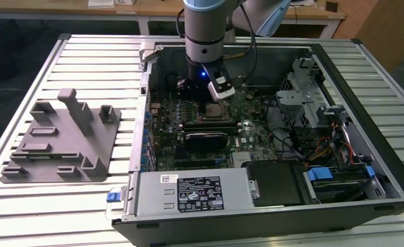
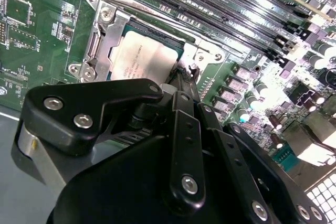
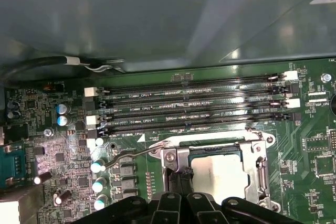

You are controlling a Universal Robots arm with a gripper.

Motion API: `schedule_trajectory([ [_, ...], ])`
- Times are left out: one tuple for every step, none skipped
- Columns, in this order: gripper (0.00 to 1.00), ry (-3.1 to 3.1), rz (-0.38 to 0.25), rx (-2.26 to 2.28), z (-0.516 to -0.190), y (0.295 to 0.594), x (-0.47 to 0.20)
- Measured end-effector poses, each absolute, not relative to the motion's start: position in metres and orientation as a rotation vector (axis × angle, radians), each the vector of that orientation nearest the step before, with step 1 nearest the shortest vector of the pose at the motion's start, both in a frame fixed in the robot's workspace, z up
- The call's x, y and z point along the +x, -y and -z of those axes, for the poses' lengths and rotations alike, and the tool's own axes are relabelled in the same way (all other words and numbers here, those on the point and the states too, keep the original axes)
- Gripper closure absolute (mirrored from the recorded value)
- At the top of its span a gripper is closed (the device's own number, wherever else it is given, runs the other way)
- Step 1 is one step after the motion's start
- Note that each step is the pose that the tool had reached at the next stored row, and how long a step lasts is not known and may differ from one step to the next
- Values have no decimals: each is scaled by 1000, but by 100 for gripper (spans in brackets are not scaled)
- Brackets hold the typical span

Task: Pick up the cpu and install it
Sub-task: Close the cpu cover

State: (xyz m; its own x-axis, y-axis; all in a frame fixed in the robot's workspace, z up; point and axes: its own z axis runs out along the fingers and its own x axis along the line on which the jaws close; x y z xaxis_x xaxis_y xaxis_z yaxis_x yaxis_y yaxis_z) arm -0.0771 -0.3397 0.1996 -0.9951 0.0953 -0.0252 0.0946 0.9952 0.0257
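The cpu point(image 2: 139, 59) lies flat inside the metal-framed socket point(image 2: 102, 30) on the green motherboard, silvery top plate up. In the first wrist view the cpu point(image 3: 223, 174) sits inside the socket frame point(image 3: 173, 156). My gripper point(image 2: 184, 77) has its black fingers drawn together, tips down at one edge of the chip; whether they touch it I cannot tell. The first wrist view shows the gripper point(image 3: 181, 177) at that same edge. In the exterior view the gripper point(image 1: 212, 104) hangs straight down inside the open computer case over the cpu point(image 1: 218, 109).
A grey holder block point(image 1: 61, 139) with upright posts lies on the slatted table at the exterior view's left. Memory slots point(image 3: 194, 111) and a socket lever point(image 3: 126, 156) flank the socket. The power supply point(image 1: 191, 193), drive cage point(image 1: 305, 92) and cables crowd the case.
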Motion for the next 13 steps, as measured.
schedule_trajectory([
  [89,-3111,-38,148,-200,340,-77],
  [89,-3111,-38,148,-200,340,-77],
  [89,-3111,-38,148,-200,340,-77],
  [89,-3111,-39,148,-200,340,-77],
  [89,-3111,-39,148,-200,340,-77],
  [89,-3111,-39,148,-201,340,-77],
  [89,-3111,-38,148,-201,340,-77],
  [89,-3111,-38,148,-201,340,-77],
  [89,-3112,-38,148,-202,340,-77],
  [89,-3111,-38,148,-204,340,-77],
  [89,-3111,-38,148,-205,340,-77],
  [89,-3111,-38,148,-208,340,-77],
  [89,-3111,-38,148,-210,340,-77],
])
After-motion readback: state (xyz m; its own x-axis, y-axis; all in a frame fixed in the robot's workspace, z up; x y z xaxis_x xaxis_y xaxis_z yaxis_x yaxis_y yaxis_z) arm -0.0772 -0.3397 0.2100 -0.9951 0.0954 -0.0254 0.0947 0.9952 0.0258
